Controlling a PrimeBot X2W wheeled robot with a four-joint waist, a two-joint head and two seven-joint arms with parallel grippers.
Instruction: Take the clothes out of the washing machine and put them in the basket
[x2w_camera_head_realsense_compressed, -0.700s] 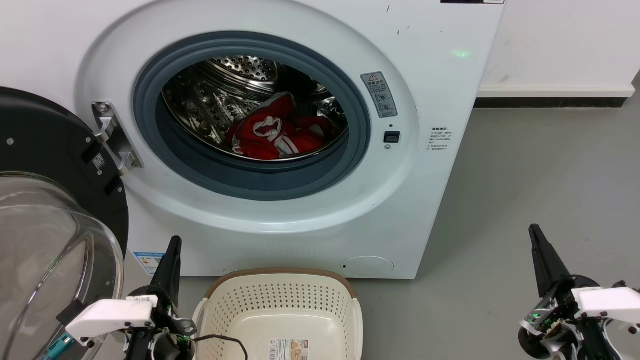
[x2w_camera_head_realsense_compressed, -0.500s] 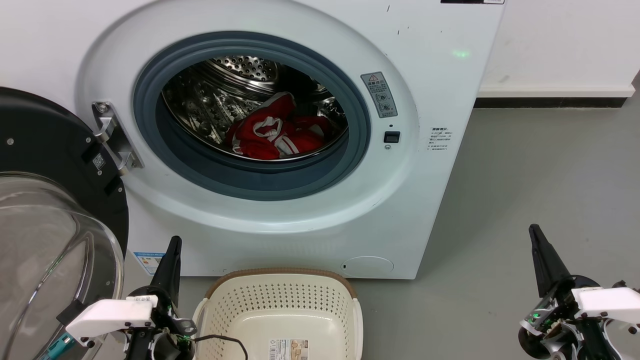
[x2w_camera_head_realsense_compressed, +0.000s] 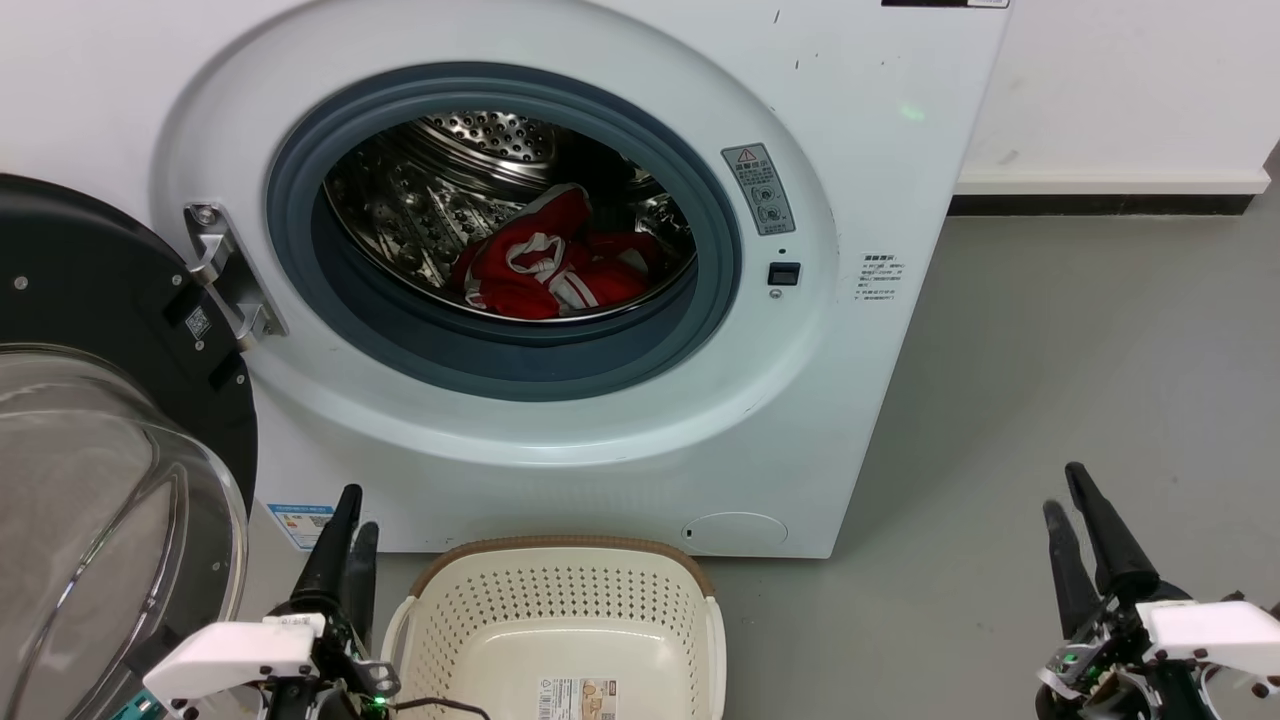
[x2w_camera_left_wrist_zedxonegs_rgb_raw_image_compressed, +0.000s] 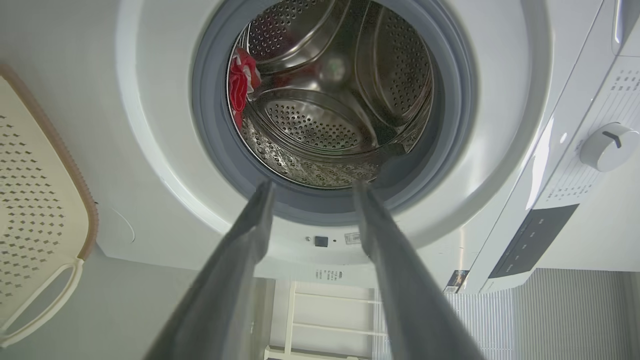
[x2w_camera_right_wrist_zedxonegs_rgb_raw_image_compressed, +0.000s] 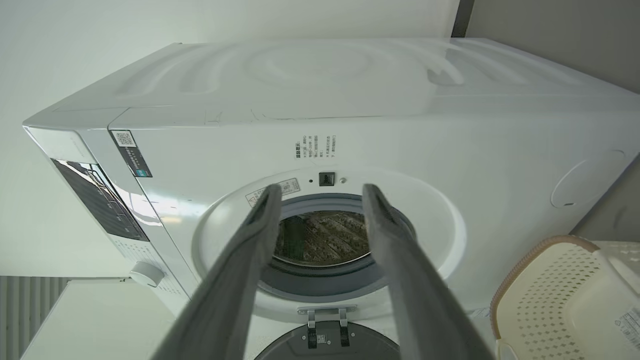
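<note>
Clothes sit in drum, centre frame (door open) | basket bottom centre | left end effector lower left, parted | right end effector lower right, parted

The washing machine is white and front-loading, with a grey-rimmed porthole. Its door, black-framed with a glass bowl, stands swung wide to the left. The clothes, bright red with white bands, lie bunched low in the perforated steel drum. The basket, cream with perforated sides and a brown rim, sits upright on the floor just before the machine, below the porthole, a paper label on its bottom.
</note>
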